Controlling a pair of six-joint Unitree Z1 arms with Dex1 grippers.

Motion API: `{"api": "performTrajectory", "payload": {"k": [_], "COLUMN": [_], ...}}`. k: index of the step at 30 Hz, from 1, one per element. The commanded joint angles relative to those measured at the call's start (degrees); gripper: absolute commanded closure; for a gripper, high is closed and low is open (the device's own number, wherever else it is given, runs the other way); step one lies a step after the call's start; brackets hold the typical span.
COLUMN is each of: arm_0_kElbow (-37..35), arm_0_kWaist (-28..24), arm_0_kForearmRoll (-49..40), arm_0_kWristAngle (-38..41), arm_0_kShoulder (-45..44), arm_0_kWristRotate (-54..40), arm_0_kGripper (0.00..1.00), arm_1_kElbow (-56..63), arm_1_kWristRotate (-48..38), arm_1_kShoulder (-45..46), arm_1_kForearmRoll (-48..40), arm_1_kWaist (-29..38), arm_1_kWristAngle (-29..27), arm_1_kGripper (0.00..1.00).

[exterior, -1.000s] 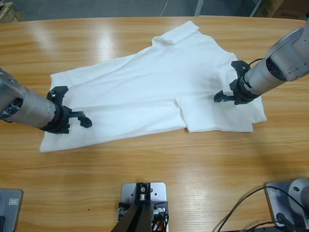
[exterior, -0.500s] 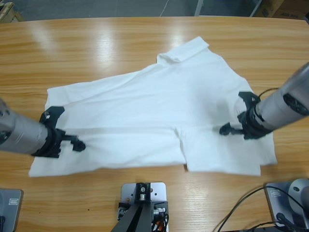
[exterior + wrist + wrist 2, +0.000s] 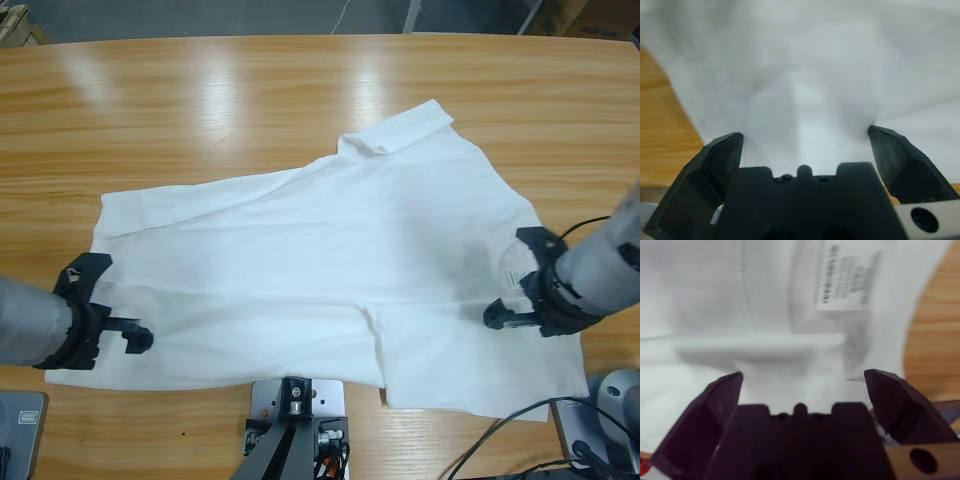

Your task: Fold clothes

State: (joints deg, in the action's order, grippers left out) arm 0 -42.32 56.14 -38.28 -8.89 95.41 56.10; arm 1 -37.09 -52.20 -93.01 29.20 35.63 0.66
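White thin-fabric short-sleeved T-shirt (image 3: 330, 260) lies spread on my long wooden table (image 3: 300, 90), long axis running side to side. My left gripper (image 3: 125, 335) sits at its left end, my right gripper (image 3: 505, 315) at its right, near the label; both look spread over cloth.

- A small white label (image 3: 849, 286) sewn to the T-shirt (image 3: 740, 315) carries several short lines of dark print; the right wrist view shows them too blurred to read.
- In the high view the same label (image 3: 512, 279) is a pale patch, its lettering too small to make out.
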Motion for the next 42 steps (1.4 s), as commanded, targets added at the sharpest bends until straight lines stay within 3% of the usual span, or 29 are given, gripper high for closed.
{"api": "performTrajectory", "payload": {"k": [1, 3, 5, 8, 11, 24, 42], "arm_0_kElbow": [-2.7, -3.0, -2.5, -1.7, -1.3, 5.1, 7.7], "arm_0_kWaist": [-6.8, -12.6, -18.9, -27.6, -32.8, -34.8, -36.3], "arm_0_kForearmRoll": [2.1, 5.6, 8.8, 15.0, 19.0, 21.6, 27.9], "arm_0_kWristAngle": [-3.6, -3.5, -2.7, 3.0, 7.1, 9.7, 9.7], "arm_0_kShoulder": [-8.5, -9.6, -9.6, -8.0, -5.1, -2.5, 2.1], "arm_0_kWristRotate": [-1.2, -4.1, -5.8, -9.9, -10.8, -5.2, -0.5], "arm_0_kGripper": [0.029, 0.036, 0.062, 0.144, 0.184, 0.184, 0.184], "arm_1_kElbow": [-11.4, -15.7, -19.8, -24.8, -28.4, -30.0, -28.0], "arm_1_kWristRotate": [19.6, 30.5, 36.1, 41.3, 42.3, 42.3, 42.3], "arm_1_kShoulder": [8.3, 4.5, 0.8, -4.0, -7.0, -12.2, -13.0], "arm_1_kForearmRoll": [0.4, -1.4, -1.5, -1.8, -1.7, -1.7, -2.1], "arm_1_kWaist": [-5.2, -10.4, -16.4, -25.0, -28.8, -29.0, -29.0], "arm_1_kWristAngle": [-8.3, -4.4, 1.4, 11.7, 14.2, 14.2, 14.2], "arm_1_kGripper": [0.0, 0.0, 0.01, 0.059, 0.06, 0.059, 0.06]}}
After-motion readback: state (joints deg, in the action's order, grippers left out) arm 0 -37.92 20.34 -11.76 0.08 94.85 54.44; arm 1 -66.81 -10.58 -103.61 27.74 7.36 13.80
